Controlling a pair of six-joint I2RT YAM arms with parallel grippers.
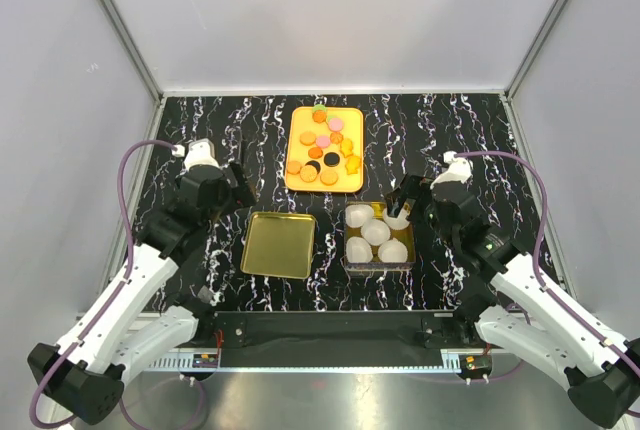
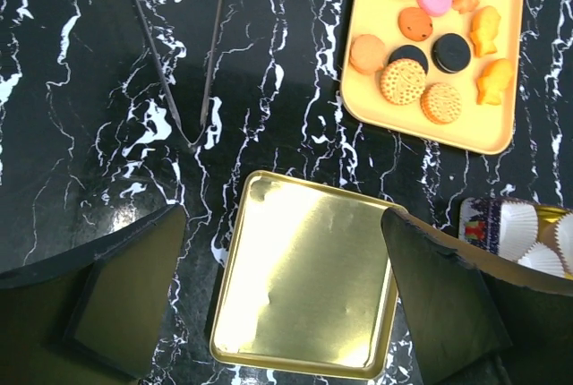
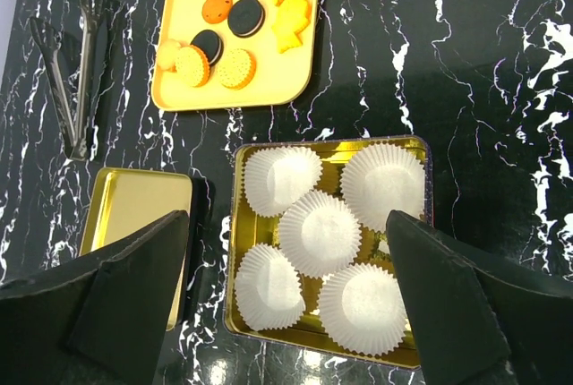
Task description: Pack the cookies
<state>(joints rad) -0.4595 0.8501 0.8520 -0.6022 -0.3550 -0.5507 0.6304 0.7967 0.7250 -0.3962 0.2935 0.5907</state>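
The cookies [image 1: 322, 140], small orange, pink, black and yellow discs, lie on a yellow tray [image 1: 300, 120] at the back centre. They also show in the left wrist view [image 2: 403, 81] and the right wrist view [image 3: 236, 67]. A gold tin [image 1: 378, 267] holds several white paper cups [image 1: 375, 232], all of them empty. My left gripper [image 1: 235, 185] is open and empty, hovering above a flat gold lid [image 2: 304, 278]. My right gripper [image 1: 405, 200] is open and empty above the tin [image 3: 240, 224] and its cups [image 3: 320, 233].
The gold lid [image 1: 279, 244] lies just left of the tin. Dark metal tongs [image 2: 179, 63] lie on the black marble table left of the yellow tray, and also show in the right wrist view [image 3: 76, 72]. White walls enclose the table.
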